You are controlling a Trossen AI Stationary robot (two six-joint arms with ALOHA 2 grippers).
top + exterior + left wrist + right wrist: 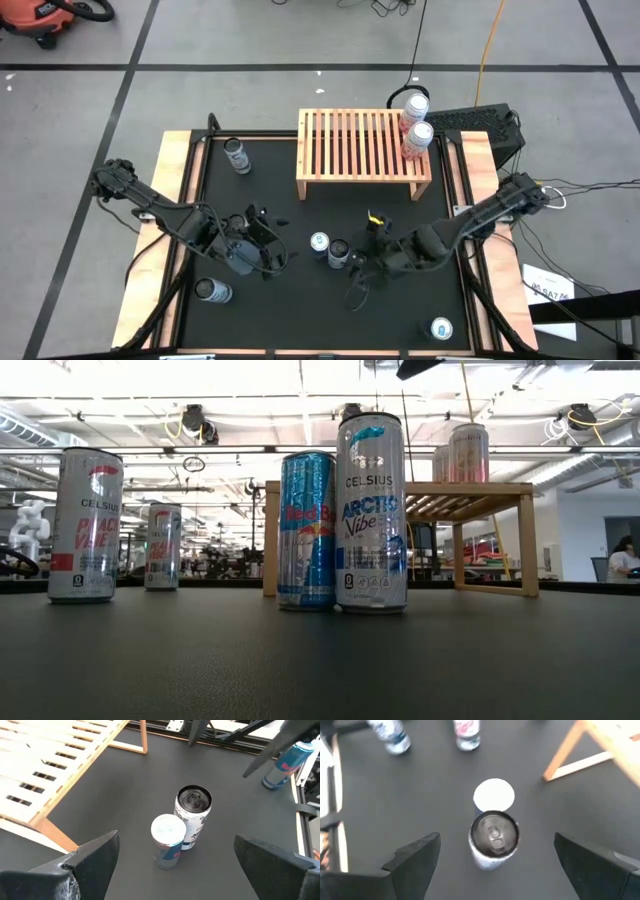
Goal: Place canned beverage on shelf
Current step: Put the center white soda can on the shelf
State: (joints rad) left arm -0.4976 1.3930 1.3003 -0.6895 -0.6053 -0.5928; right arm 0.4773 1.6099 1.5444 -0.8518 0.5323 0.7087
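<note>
Two cans stand upright side by side at the table's middle: a blue Red Bull can and a white Celsius can with a dark top. My left gripper is open to their left and faces them. My right gripper is open to their right, close to the white can and above its top. Neither touches a can. The light-wood slatted shelf stands on its legs at the far side, with two pink-and-white cans on its right end.
Further cans stand at the far left, the near left and the near right. In the low view the two middle cans stand in front of the shelf. Bare black mat lies between the middle cans and the shelf.
</note>
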